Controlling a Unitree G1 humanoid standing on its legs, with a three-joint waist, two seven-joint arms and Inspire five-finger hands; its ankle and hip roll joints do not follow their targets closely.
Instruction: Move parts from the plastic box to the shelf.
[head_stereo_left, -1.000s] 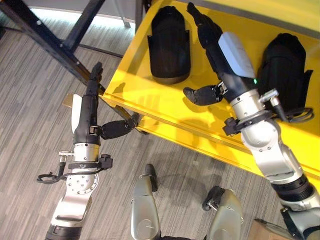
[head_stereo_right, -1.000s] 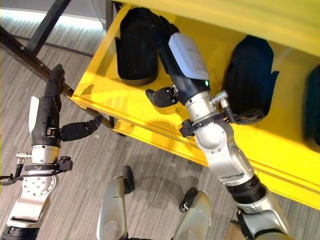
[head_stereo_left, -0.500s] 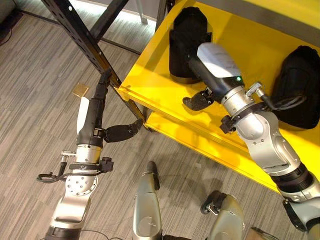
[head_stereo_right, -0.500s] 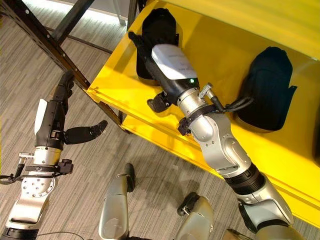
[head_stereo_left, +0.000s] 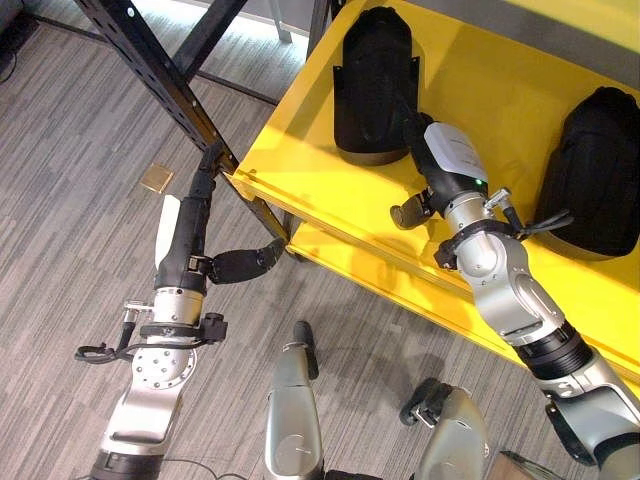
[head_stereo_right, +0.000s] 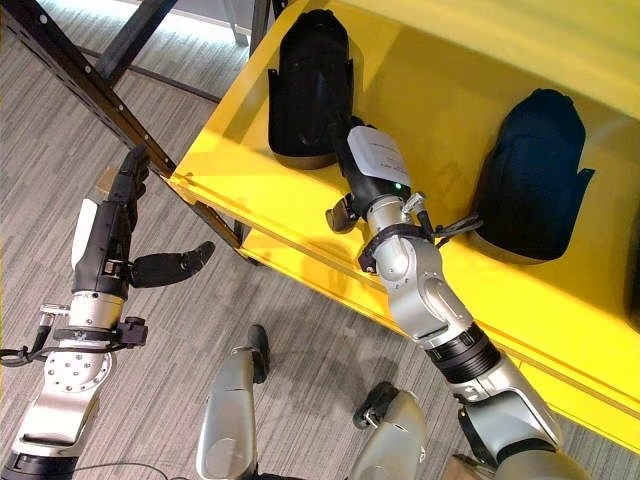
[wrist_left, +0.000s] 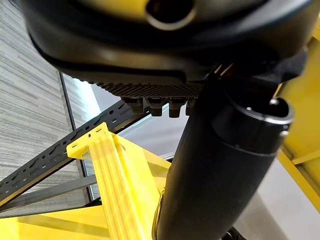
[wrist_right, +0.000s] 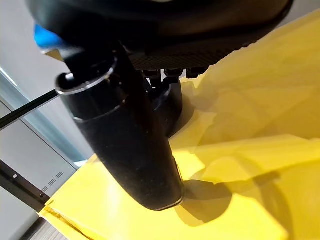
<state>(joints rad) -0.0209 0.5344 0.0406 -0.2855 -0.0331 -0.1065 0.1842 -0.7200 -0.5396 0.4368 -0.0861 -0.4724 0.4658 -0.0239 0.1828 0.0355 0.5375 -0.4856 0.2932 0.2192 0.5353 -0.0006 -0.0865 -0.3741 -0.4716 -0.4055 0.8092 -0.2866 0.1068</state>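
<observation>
Three black moulded parts stand upright on the yellow shelf (head_stereo_left: 320, 190): one at the left (head_stereo_left: 372, 85), one at the right and one at the far right edge of view. My right hand (head_stereo_left: 448, 165) lies over the shelf just right of the left part. Its fingers are straight and point along that part's side, the thumb (head_stereo_left: 410, 212) sticks out, and it holds nothing. In the right wrist view the thumb (wrist_right: 125, 140) hangs above the yellow surface, with the black part (wrist_right: 172, 107) past it. My left hand (head_stereo_left: 180, 235) is open beside the shelf's front left corner, over the floor.
A black perforated metal frame (head_stereo_left: 150, 60) runs diagonally past the shelf's left corner, close to my left fingertips. A lower yellow ledge (head_stereo_left: 380, 275) juts out under the shelf's front edge. A small brown tile (head_stereo_left: 157, 179) lies on the grey floor.
My right hand has moved down beside the left black part, empty. The camera shifted at first. The left hand has barely moved.
</observation>
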